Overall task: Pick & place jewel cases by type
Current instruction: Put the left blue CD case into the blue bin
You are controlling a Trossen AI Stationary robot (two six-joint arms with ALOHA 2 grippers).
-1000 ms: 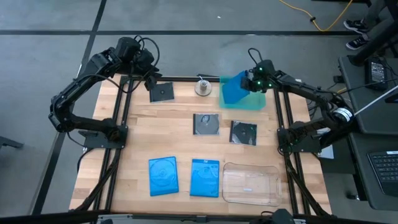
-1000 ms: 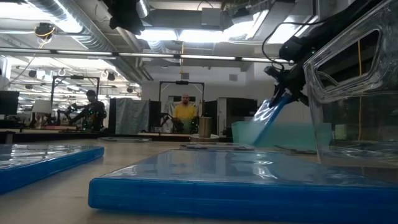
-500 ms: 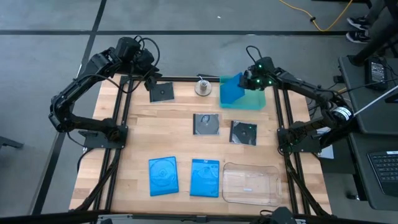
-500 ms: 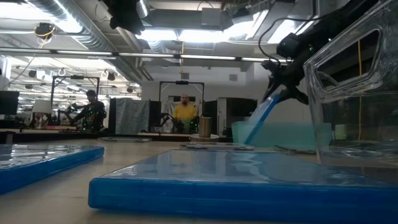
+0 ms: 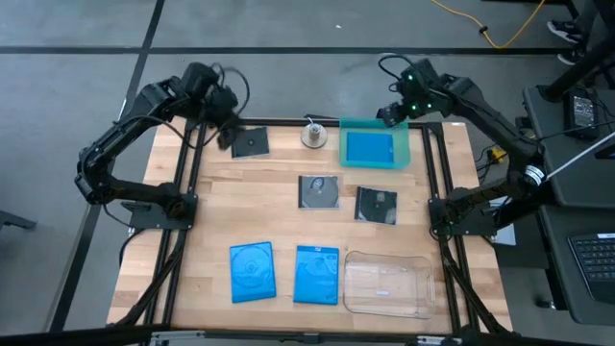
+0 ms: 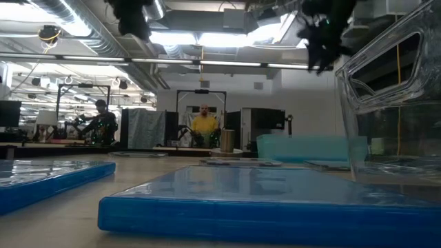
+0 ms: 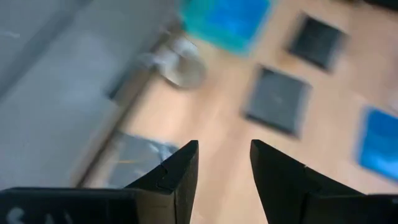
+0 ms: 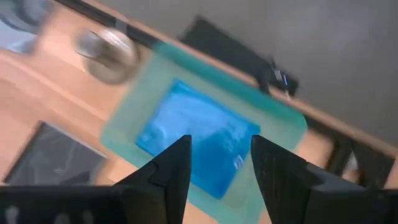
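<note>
One blue case (image 5: 367,149) lies flat inside the green tray (image 5: 399,159), which sits at the far edge of the table (image 5: 211,211). The right gripper (image 5: 392,112) hangs high above the tray's far corner with its fingers apart and nothing between them (the right wrist view looks straight down past them onto the case in the tray). The left gripper (image 5: 226,135) is off to the tray's left, past the small metal cup (image 5: 314,134), hovering beside a dark case (image 5: 250,142) that lies by the far edge; its fingers are also apart and empty.

Two more dark cases, one (image 5: 318,191) nearer the middle and one (image 5: 377,204) to its right, lie just on the near side of the tray. Two blue cases (image 5: 253,270) (image 5: 316,274) lie well toward the near edge, next to the clear tray (image 5: 388,284).

These cases look light, stiff and flat, with smooth plastic faces that are likely slippery. Lying flush on the wood, they offer little to bite on, so the best hold is probably across two opposite edges, perhaps after tipping one edge up. The plastic is brittle, so a hard squeeze or a drop could crack a corner. The dark case beside the left gripper seems the handiest next pick.
</note>
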